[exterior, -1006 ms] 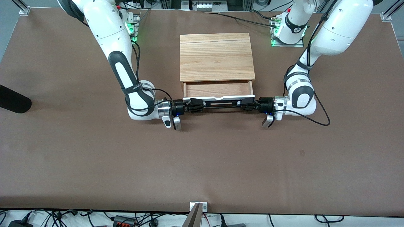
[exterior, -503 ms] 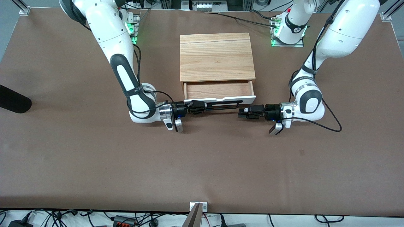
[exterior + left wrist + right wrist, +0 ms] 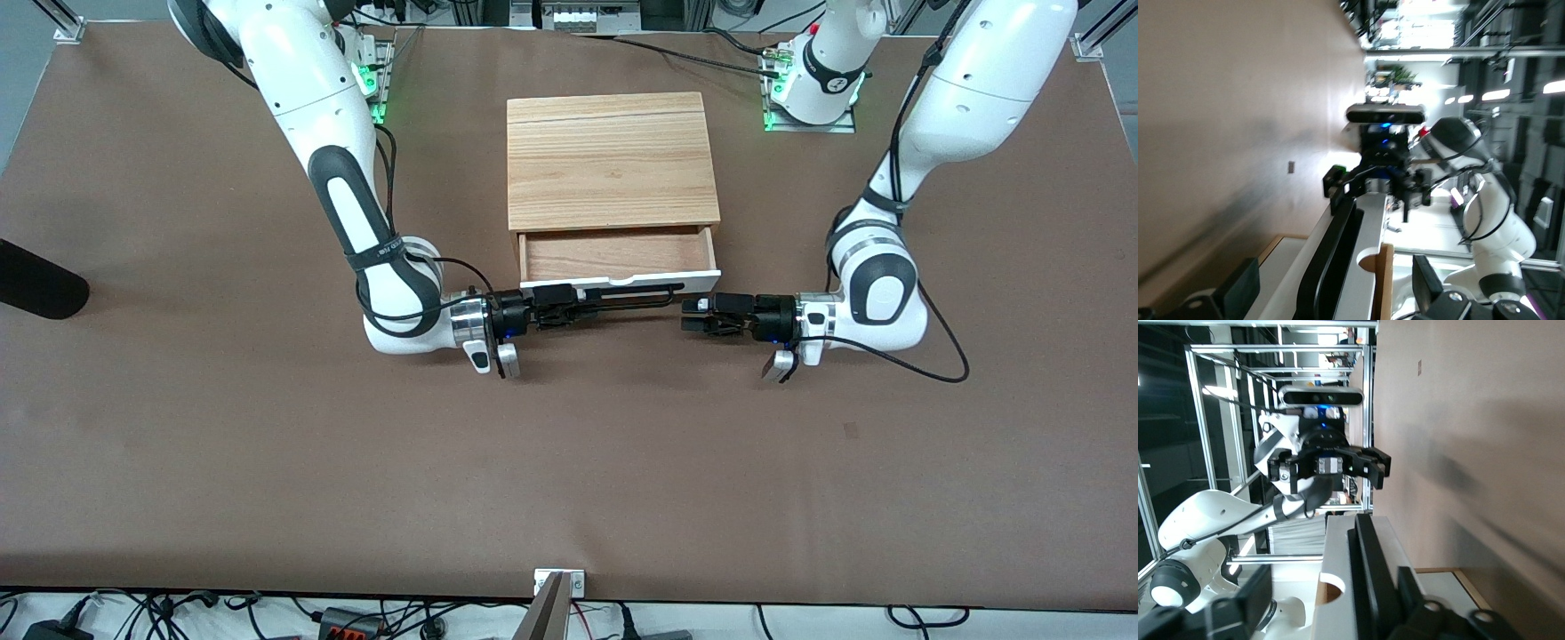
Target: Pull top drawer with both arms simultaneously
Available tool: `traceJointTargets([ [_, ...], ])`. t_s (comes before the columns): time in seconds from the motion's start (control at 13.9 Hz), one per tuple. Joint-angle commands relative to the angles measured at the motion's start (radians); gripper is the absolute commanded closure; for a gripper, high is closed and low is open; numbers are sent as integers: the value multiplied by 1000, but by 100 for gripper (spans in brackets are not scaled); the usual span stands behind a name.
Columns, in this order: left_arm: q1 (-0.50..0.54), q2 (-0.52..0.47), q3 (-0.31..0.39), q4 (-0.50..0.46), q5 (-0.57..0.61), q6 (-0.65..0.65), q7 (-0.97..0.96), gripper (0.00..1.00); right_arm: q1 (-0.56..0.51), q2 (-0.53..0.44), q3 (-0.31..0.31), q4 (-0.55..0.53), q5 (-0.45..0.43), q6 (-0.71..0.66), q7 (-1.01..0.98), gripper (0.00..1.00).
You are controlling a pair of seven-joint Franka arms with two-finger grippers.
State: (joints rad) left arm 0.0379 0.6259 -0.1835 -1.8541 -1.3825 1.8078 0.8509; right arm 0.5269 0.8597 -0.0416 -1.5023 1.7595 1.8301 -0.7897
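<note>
Front view bright, even overhead light, sharp, soft shadows on the bench (image 3: 267, 462) just under each claw; both wrist views dimmer, motion-blurred, blown-out glare from room lights past the claws, near claw parts at frame edge out of focus.

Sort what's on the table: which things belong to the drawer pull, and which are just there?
Job:
top drawer, pulled out
its black handle
right gripper, at handle's end
left gripper, open, clear of handle

Just there:
cabinet's wooden top
dark object at table's edge

Top drawer (image 3: 613, 253) open; both end effectors beside handle (image 3: 627, 300).
</note>
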Motion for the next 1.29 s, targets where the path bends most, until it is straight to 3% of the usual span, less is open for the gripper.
traceJointTargets([
  [0.0,17,-26,9,103,199,-11,-152,0,27,-7,-68,83,-121,8,175,0],
  [0.14,23,-40,9,177,356,-15,-252,0,25,-40,-102,152,-306,6,333,0],
  [0.36,23,-93,7,188,503,-16,-376,0,13,-89,-132,249,-602,-24,563,0],
  [0.5,23,-132,7,205,604,-19,-452,0,8,-146,-136,257,-766,-58,654,0],
  [0.79,20,-134,7,458,925,-256,-633,0,2,-254,-230,257,-1059,-222,750,0],
  [1.01,20,-135,7,587,1065,-424,-694,0,5,-333,-313,257,-1294,-336,748,0],
  [1.22,22,-135,6,705,1189,-563,-708,0,4,-370,-374,257,-1440,-331,750,0],
])
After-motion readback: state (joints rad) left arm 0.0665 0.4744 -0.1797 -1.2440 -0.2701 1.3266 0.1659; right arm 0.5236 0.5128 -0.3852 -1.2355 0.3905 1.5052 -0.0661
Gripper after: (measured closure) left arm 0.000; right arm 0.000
